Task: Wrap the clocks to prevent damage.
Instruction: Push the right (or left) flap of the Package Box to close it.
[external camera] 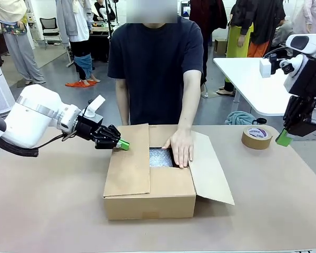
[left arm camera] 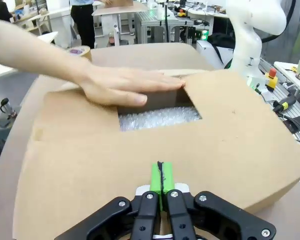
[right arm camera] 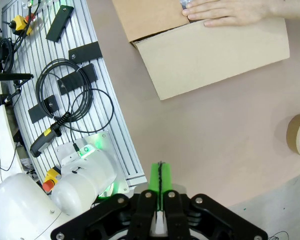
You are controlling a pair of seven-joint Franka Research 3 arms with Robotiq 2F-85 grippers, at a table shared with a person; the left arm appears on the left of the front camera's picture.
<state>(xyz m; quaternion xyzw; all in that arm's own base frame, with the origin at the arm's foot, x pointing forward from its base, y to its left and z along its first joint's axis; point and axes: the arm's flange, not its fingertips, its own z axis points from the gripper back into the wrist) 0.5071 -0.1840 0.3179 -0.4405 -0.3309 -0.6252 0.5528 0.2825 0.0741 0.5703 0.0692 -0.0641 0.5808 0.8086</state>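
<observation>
Worryingly, left gripper (external camera: pixel 124 145), jaws together, meets the box's (external camera: pixel 150 203) nine-o'clock flap; right gripper (external camera: pixel 283 138), likewise together, hovers at three. Pushing could pinch the person's hand (external camera: pixel 180 149) over bubble wrap (external camera: pixel 160 157) presumably covering clocks.

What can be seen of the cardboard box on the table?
The box is plain brown cardboard and sits upright at the middle of the table. Its left flap is folded over the top and its right flap slopes outward. A gap between the flaps shows bubble wrap inside. The person's hand lies flat at the gap's edge. The shut left gripper seems to touch the left flap.
</observation>
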